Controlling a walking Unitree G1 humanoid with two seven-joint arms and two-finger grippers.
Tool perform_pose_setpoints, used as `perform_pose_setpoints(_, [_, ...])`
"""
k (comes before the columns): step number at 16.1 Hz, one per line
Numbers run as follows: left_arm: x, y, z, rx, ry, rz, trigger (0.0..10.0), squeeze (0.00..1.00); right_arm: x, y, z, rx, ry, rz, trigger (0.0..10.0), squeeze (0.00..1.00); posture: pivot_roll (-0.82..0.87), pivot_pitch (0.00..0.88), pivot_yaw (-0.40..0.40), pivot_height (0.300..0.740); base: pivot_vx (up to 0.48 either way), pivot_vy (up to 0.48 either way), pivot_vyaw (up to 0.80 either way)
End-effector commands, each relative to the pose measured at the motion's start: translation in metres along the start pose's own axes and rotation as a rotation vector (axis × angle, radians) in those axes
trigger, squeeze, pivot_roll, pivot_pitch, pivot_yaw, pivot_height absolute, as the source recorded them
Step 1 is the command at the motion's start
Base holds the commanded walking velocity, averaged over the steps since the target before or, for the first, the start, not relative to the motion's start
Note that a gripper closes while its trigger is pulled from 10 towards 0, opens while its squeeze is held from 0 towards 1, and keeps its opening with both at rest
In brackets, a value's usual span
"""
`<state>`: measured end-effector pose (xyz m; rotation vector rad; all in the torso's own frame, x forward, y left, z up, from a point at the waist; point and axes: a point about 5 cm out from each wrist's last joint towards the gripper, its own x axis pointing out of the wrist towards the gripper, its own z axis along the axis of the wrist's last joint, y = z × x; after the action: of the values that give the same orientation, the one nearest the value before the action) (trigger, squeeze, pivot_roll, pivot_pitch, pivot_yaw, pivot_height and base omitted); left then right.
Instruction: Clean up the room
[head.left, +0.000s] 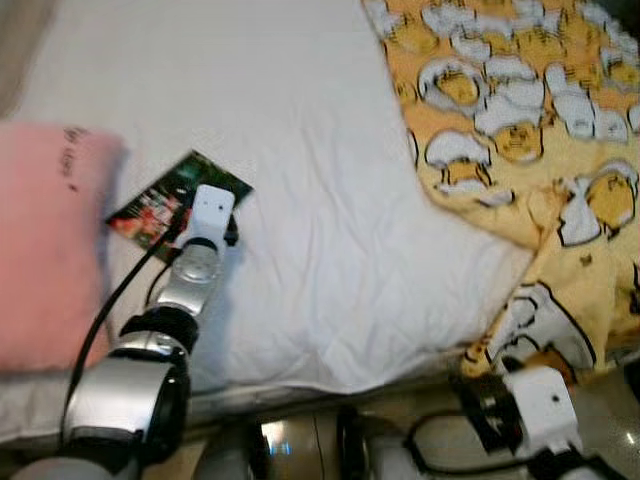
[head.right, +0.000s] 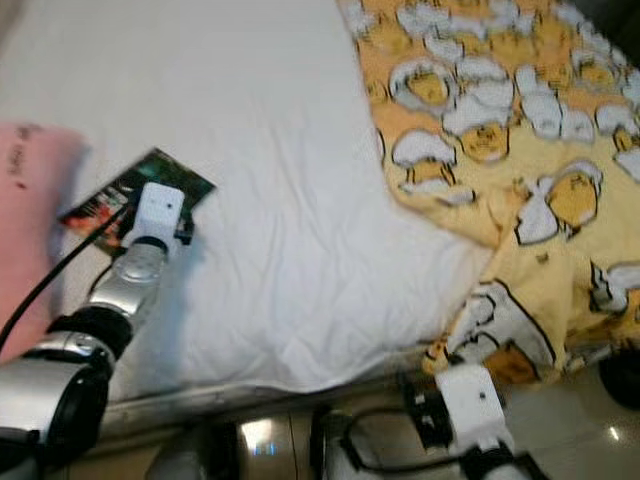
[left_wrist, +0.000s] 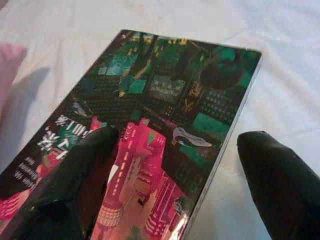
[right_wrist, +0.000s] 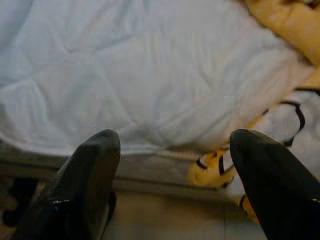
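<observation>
A glossy, flat rectangular book (left_wrist: 165, 125) with a green and pink cover lies on the white quilted bed (head.left: 300, 150), left of centre in the head views, beside a soft pink pillow (head.left: 45, 250); the left gripper (left_wrist: 175, 165) straddles it, jaws apart; its wrist view alone shows the cover's print; a yellow patterned blanket (head.left: 520, 110) fills the upper right; the right gripper (right_wrist: 172, 170) hangs by the bed's edge, jaws apart.
</observation>
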<state>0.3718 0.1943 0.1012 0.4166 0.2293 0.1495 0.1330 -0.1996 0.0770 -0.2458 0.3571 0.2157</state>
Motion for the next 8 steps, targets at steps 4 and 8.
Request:
perform_pose_setpoints(4, [0.001, 0.039, -0.013, -0.111, 0.046, 0.168, 10.0, 0.0, -0.01, 0.0, 0.0, -0.006, 0.027, 0.01, 10.0, 0.0, -0.37, 0.339, -0.089, 0.74, 0.0, 0.0, 0.0])
perform_pose_setpoints(8, [0.001, 0.049, -0.014, -0.068, 0.021, 0.167, 10.0, 0.0, -0.01, -0.002, 0.001, -0.013, 0.033, 0.011, 10.0, 0.0, -0.36, 0.337, -0.091, 0.74, 0.0, 0.0, 0.0])
